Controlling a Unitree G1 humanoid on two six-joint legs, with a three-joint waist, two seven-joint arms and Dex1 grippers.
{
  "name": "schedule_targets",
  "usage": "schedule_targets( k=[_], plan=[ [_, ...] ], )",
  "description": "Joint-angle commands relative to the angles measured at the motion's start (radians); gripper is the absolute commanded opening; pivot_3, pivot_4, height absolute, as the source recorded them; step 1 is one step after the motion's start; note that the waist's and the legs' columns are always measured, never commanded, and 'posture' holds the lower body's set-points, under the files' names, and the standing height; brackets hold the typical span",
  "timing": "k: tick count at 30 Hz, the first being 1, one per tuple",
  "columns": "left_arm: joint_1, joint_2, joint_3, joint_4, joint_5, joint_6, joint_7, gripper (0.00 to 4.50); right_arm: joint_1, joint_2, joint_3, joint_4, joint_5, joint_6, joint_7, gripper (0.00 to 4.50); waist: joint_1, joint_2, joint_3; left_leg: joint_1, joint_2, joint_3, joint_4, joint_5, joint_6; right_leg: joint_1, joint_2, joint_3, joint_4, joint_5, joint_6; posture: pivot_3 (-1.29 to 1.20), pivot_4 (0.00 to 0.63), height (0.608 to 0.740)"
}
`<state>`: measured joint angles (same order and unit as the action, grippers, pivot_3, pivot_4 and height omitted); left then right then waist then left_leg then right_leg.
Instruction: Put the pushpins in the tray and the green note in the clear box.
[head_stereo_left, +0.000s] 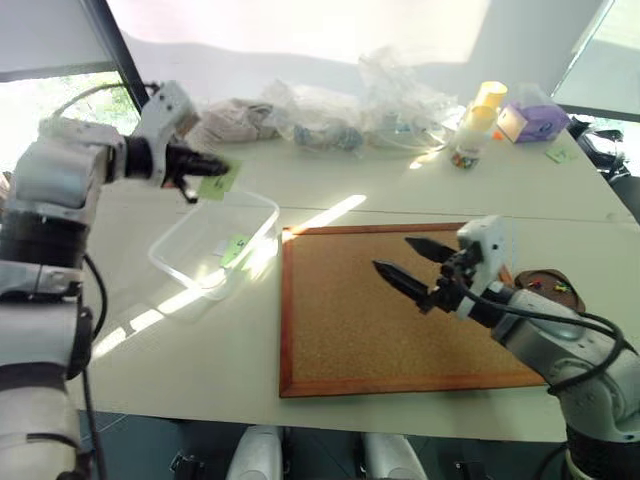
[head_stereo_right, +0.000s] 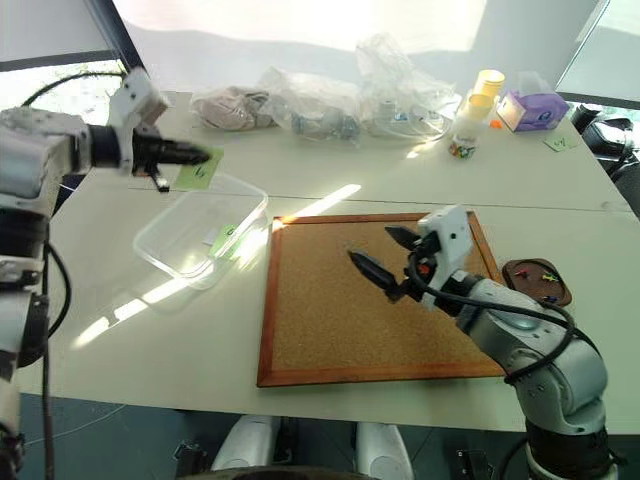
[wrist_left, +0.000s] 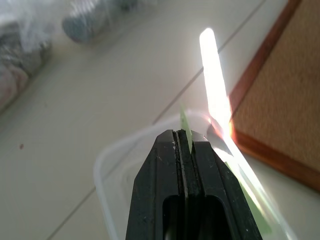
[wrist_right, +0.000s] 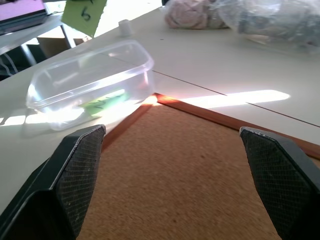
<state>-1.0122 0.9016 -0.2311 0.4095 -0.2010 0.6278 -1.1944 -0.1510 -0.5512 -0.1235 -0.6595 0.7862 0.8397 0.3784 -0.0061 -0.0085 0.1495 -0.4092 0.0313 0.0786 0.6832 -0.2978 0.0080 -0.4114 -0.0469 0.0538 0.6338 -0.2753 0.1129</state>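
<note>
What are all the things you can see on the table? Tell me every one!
green note: one, light green, pinched in the left gripper above the clear box
second green slip: one, lying inside the clear box
clear box: one, see-through, left of the corkboard
corkboard: one, brown, wood frame, table middle
tray: one, dark brown, right of corkboard
pushpins: a few, red, yellow and green, in the tray
plastic bags: several, clear, far edge
purple box: one, far right
left gripper: shut
right gripper: open, over the corkboard
</note>
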Motion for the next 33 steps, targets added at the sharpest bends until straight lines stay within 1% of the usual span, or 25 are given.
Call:
schedule_targets(
  k=[1,3,5,7,10,13,16,20,21,23,25,29,30,32,33],
  plan=[
    [0.011,0.015,-0.010,0.017,0.041,-0.040,-0.047,0.00,-0.012,-0.013,0.071,0.016,-0.085,-0.053,0.025,4.43,0.009,-0.002,0.001,0.000,0.000,0.000,0.000,0.000,0.000,0.000,0.000,0.000,0.000,0.000,0.000,0.00,0.150,0.740],
    [0.036,0.018,-0.011,0.031,0.039,-0.029,-0.083,0.00,-0.008,-0.014,0.104,0.010,-0.104,-0.064,0.047,4.43,0.013,-0.006,0.003,-0.001,0.000,0.000,0.001,-0.001,0.001,0.000,0.000,0.000,0.000,0.000,0.000,0.00,0.150,0.740],
    [0.056,0.016,-0.012,0.039,0.038,-0.022,-0.111,0.00,-0.011,-0.007,0.127,0.009,-0.122,-0.074,0.054,4.43,0.013,-0.006,0.003,-0.001,0.000,0.000,0.001,-0.001,0.002,-0.001,0.000,0.000,0.000,0.001,0.003,0.00,0.150,0.740],
    [0.075,-0.009,-0.005,0.028,0.005,0.033,-0.146,0.00,-0.011,0.004,0.141,0.016,-0.143,-0.091,0.055,4.43,0.013,-0.006,0.003,-0.001,0.000,0.000,0.001,-0.001,0.002,-0.001,0.000,0.000,0.000,0.002,0.003,0.00,0.150,0.740],
    [0.073,-0.051,-0.004,0.055,0.004,0.064,-0.148,0.00,-0.011,0.020,0.149,0.030,-0.169,-0.110,0.050,4.43,0.017,-0.006,0.003,-0.001,0.000,0.000,0.001,-0.001,0.002,-0.001,0.000,0.000,0.000,0.002,0.003,0.00,0.150,0.740],
    [0.056,-0.099,0.003,0.096,0.017,0.071,-0.116,1.01,-0.008,0.031,0.147,0.036,-0.188,-0.120,0.048,4.50,0.014,-0.006,0.003,-0.001,0.000,0.000,0.001,-0.001,0.002,-0.001,0.000,0.000,0.001,0.002,0.003,0.00,0.150,0.740],
    [0.044,-0.136,0.002,0.126,0.035,0.053,-0.083,2.45,0.007,0.034,0.144,0.038,-0.208,-0.132,0.047,4.50,0.013,-0.007,0.003,-0.001,0.000,0.000,0.001,-0.001,0.002,-0.001,0.001,0.000,0.001,0.002,0.003,0.00,0.150,0.740],
    [0.050,-0.140,-0.004,0.126,0.057,0.013,-0.071,4.41,0.034,0.037,0.122,0.038,-0.220,-0.146,0.043,4.50,0.010,-0.007,0.003,-0.001,0.000,0.000,0.001,-0.001,0.002,-0.002,0.001,0.000,0.002,0.002,0.003,0.00,0.150,0.740],
    [0.053,-0.139,-0.005,0.124,0.065,0.003,-0.066,4.49,0.041,0.036,0.116,0.038,-0.223,-0.150,0.043,4.50,0.010,-0.007,0.003,-0.001,0.000,0.000,0.001,-0.001,0.002,-0.002,0.001,0.000,0.002,0.002,0.003,0.00,0.150,0.740],
    [0.049,-0.146,0.006,0.133,0.074,-0.010,-0.041,4.49,0.053,0.034,0.105,0.040,-0.229,-0.157,0.042,4.50,0.010,-0.007,0.003,-0.001,0.000,0.000,0.001,-0.001,0.002,-0.002,0.001,0.000,0.002,0.002,0.003,0.00,0.150,0.740],
    [0.039,-0.152,0.017,0.149,0.088,-0.060,-0.014,4.49,0.065,0.030,0.089,0.040,-0.233,-0.164,0.043,4.50,0.010,-0.007,0.003,-0.001,0.000,0.000,0.001,-0.001,0.002,-0.002,0.001,0.000,0.002,0.002,0.003,0.00,0.150,0.740],
    [0.011,-0.153,0.074,0.107,0.062,-0.173,-0.007,4.49,0.105,0.012,-0.003,0.032,-0.237,-0.188,0.038,4.50,0.014,-0.007,0.003,-0.001,0.000,0.000,0.001,-0.001,0.002,-0.002,0.000,0.000,0.002,0.002,0.003,0.00,0.150,0.740],
    [0.007,-0.156,0.094,0.086,0.041,-0.167,-0.014,4.49,0.115,0.008,-0.031,0.027,-0.231,-0.191,0.038,4.50,0.017,-0.007,0.003,-0.001,0.000,0.000,0.001,-0.001,0.002,-0.002,0.000,0.000,0.002,0.002,0.003,0.00,0.150,0.740],
    [-0.003,-0.171,0.153,0.013,-0.034,-0.093,-0.023,4.49,0.143,0.007,-0.122,-0.001,-0.187,-0.180,0.031,4.50,0.019,-0.007,0.003,-0.001,0.000,0.000,0.001,-0.001,0.002,-0.001,0.000,0.000,0.002,0.002,0.003,0.00,0.150,0.740],
    [0.000,-0.183,0.188,-0.053,-0.090,-0.030,-0.021,4.49,0.167,0.011,-0.190,-0.022,-0.145,-0.170,0.022,4.50,0.019,-0.007,0.003,-0.001,0.000,0.000,0.001,-0.001,0.002,-0.001,0.000,0.000,0.002,0.002,0.003,0.00,0.150,0.740]
  ],
)
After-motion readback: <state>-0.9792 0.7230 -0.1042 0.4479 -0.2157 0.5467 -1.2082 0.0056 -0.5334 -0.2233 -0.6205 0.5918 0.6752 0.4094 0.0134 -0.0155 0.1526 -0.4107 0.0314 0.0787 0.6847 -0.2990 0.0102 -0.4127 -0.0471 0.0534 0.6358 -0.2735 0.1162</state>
